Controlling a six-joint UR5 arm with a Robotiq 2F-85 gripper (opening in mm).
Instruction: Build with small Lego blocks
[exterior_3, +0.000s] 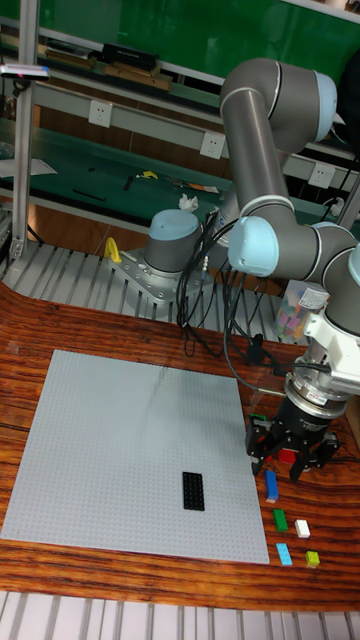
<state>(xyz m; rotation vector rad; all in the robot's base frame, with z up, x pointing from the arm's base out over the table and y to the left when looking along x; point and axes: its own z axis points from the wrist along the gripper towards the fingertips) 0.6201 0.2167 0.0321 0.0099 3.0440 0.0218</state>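
A large grey baseplate (140, 440) lies flat on the wooden table. One black brick (192, 490) is stuck on it near the front right. My gripper (290, 448) hangs just off the plate's right edge, low over the table, its black fingers spread apart. A small red brick (289, 455) shows between the fingers; I cannot tell if they touch it. In front of the gripper a row of loose bricks lies on the wood: blue (271, 485), green (281, 518), white (302, 528), light blue (285, 554) and yellow-green (313, 558).
The arm's base (172, 250) stands behind the plate, with black cables (215, 330) trailing over the table's back. A clear container (298, 308) of coloured bricks sits at the back right. A tiny green piece (258, 416) lies by the plate's right edge.
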